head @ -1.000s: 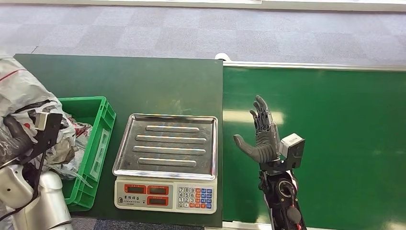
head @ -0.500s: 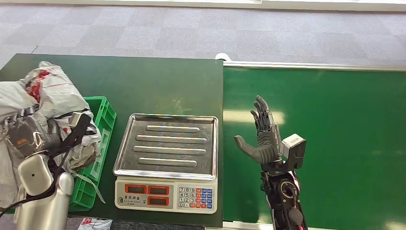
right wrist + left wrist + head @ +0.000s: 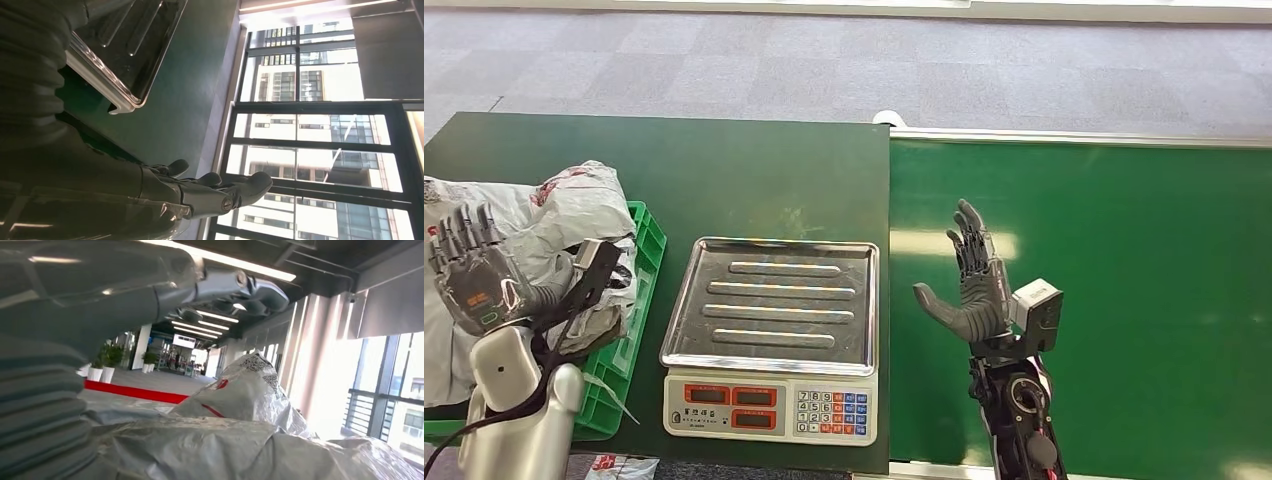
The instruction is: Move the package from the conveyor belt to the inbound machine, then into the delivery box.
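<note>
A: Status check. Where is the package?

B: Crumpled silver-grey bag with red marks, lying over the green box at the table's left end. It slumps across the box's far rim, and whether it is fully inside I cannot tell. In the left wrist view it sits just in front of the hand.

A: Left hand?

B: Raised beside the bag, fingers spread and pointing up, gripping nothing. Its back faces the head camera. It looks apart from the bag, though the overlap makes contact hard to rule out.

A: Right hand?

B: Upright over the green belt, palm toward the scale, fingers apart, thumb out. Empty.

A: Scale?

B: Steel tray bare. Keypad and red displays face the robot; readings too small to tell.

A: Belt?

B: The visible stretch carries nothing.

A: Progress estimate?

B: My judgement: late stage. Pick-up and weighing steps appear finished, since the bag is at the box. What is left is confirming that it has settled inside rather than hanging on the rim. Risk: the loose bag could slide off the far edge.
</note>
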Tool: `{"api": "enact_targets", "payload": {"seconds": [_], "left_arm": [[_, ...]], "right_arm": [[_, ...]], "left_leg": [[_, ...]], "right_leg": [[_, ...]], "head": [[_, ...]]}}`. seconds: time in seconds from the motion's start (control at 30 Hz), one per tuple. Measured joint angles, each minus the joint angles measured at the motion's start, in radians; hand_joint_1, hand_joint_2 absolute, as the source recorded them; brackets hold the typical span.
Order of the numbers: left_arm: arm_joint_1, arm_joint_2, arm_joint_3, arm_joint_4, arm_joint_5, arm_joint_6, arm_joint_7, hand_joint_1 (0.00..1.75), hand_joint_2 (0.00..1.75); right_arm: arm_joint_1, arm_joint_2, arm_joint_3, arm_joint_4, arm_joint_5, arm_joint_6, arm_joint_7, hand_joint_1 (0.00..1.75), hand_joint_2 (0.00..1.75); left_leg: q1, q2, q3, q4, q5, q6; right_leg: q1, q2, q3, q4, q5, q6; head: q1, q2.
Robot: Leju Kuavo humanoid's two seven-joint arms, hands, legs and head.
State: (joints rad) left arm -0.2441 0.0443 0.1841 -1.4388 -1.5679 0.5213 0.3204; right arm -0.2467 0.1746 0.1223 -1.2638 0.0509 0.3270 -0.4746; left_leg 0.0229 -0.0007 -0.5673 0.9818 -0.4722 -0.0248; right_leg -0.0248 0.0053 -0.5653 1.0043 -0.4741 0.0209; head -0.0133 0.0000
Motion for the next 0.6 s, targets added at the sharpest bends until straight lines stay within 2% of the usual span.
{"api": "enact_targets", "payload": {"seconds": [0.1, 0.27, 0.43, 0.5, 0.6], "left_arm": [[0.004, 0.014, -0.008, -0.008, 0.0, 0.04, 0.019, 0.0, 0.0], [0.009, 0.017, -0.009, -0.031, 0.0, 0.132, -0.02, 0.0, 0.0], [0.012, 0.016, -0.006, -0.041, 0.0, 0.142, -0.033, 0.0, 0.0], [0.015, 0.013, 0.0, -0.052, 0.0, 0.149, -0.059, 0.0, 0.0], [0.017, -0.008, 0.023, -0.095, 0.001, 0.167, -0.143, 0.0, 0.0]], "right_arm": [[-0.001, 0.0, -0.001, 0.0, 0.0, 0.0, 0.0, 0.0, 1.75], [-0.004, 0.002, -0.002, 0.0, 0.0, 0.0, 0.0, 0.0, 1.75], [-0.006, 0.003, -0.002, 0.0, 0.0, 0.0, 0.0, 0.0, 1.75], [-0.006, 0.003, -0.002, 0.0, 0.0, 0.0, 0.0, 0.0, 1.75], [-0.007, 0.003, -0.002, 0.0, 0.0, -0.002, 0.0, 0.0, 1.75]], "left_leg": [[0.0, 0.0, 0.0, 0.0, 0.0, 0.0], [0.0, 0.0, 0.0, 0.0, 0.0, 0.0], [0.0, 0.0, 0.0, 0.0, 0.0, 0.0], [0.0, 0.0, 0.0, 0.0, 0.0, 0.0], [0.0, 0.0, 0.0, 0.0, 0.0, 0.0]], "right_leg": [[0.0, 0.0, 0.0, 0.0, 0.0, 0.0], [0.0, 0.0, 0.0, 0.0, 0.0, 0.0], [0.0, 0.0, 0.0, 0.0, 0.0, 0.0], [0.0, 0.0, 0.0, 0.0, 0.0, 0.0], [0.0, 0.0, 0.0, 0.0, 0.0, 0.0]], "head": [[0.0, 0.0], [0.0, 0.0], [0.0, 0.0], [0.0, 0.0], [0.0, 0.0]]}}
